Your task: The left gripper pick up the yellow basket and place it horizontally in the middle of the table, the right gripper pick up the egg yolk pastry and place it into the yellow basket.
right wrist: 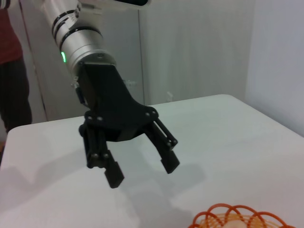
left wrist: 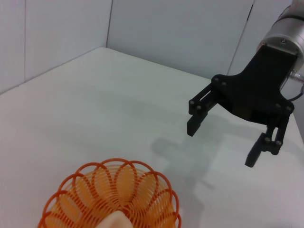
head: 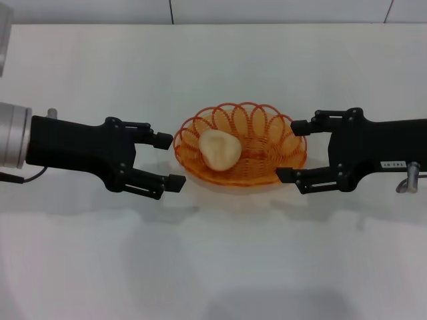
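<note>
The yellow basket (head: 267,143) lies flat in the middle of the white table (head: 213,260). The egg yolk pastry (head: 220,149) rests inside it, toward its left half. My left gripper (head: 170,161) is open and empty just left of the basket's rim, not touching it. My right gripper (head: 291,151) is open and empty at the basket's right rim. The left wrist view shows the basket (left wrist: 95,190), the top of the pastry (left wrist: 114,222) and the right gripper (left wrist: 221,146) beyond. The right wrist view shows the left gripper (right wrist: 142,173) and the basket's rim (right wrist: 237,216).
The table's far edge meets a grey-seamed wall (head: 170,10). A person in dark clothes (right wrist: 12,85) stands beyond the table's far end in the right wrist view.
</note>
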`<action>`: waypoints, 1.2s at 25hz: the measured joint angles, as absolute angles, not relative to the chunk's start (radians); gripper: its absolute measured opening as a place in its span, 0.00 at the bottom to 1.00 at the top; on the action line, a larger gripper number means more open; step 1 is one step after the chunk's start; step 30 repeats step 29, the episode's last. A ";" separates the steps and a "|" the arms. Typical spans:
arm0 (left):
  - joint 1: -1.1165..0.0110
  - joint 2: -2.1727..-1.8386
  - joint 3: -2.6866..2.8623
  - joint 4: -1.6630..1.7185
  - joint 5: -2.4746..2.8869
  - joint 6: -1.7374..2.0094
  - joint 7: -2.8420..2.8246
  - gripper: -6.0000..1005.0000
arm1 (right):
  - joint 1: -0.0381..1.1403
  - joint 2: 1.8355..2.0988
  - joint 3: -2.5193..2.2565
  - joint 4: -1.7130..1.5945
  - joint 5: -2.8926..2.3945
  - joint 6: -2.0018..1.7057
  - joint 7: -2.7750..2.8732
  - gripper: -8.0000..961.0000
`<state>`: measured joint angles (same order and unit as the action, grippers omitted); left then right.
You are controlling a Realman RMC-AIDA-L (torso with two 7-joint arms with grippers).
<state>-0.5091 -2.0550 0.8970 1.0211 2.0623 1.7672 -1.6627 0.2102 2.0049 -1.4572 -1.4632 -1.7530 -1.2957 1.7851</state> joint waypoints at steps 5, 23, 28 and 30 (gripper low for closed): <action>-0.509 -2.054 0.897 1.021 2.061 1.767 -1.663 0.86 | 0.212 2.005 -1.457 -1.467 -1.763 -1.302 1.788 0.84; -0.511 -2.055 0.897 1.023 2.058 1.779 -1.664 0.86 | 0.219 2.005 -1.457 -1.459 -1.765 -1.305 1.790 0.84; -0.511 -2.055 0.897 1.023 2.058 1.779 -1.665 0.86 | 0.219 2.005 -1.457 -1.459 -1.765 -1.305 1.790 0.84; -0.511 -2.055 0.897 1.023 2.058 1.779 -1.665 0.86 | 0.219 2.005 -1.457 -1.460 -1.766 -1.306 1.790 0.83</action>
